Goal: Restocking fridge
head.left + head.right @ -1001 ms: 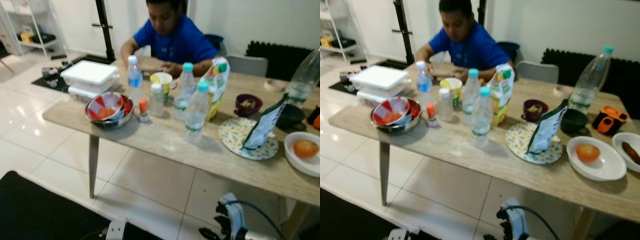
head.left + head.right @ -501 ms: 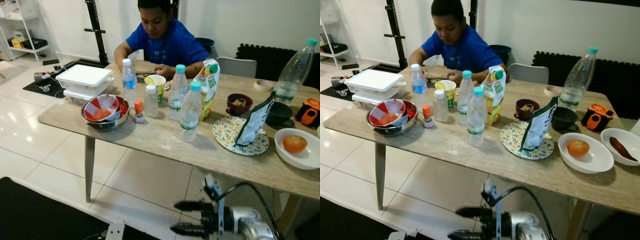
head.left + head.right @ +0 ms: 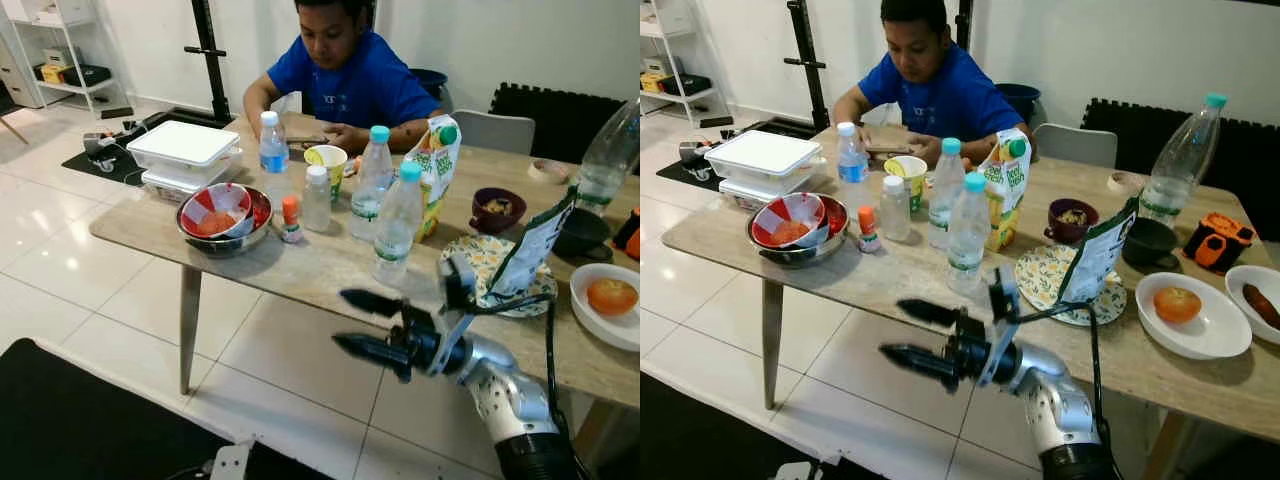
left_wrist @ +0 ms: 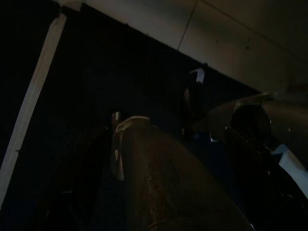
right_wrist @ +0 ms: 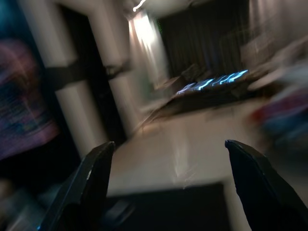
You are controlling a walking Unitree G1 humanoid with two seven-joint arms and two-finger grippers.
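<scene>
The right end effector (image 3: 902, 332) hangs wide open and empty below the surface's (image 3: 890, 275) edge; the nearest bottle (image 3: 968, 235) stands at its one o'clock. Raise, square up, grip mid-body.

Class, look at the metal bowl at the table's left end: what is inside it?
Inside the metal bowl sits a smaller red and white bowl, tilted, with something orange-red in it. That bowl hides part of the metal bowl's inside.
</scene>
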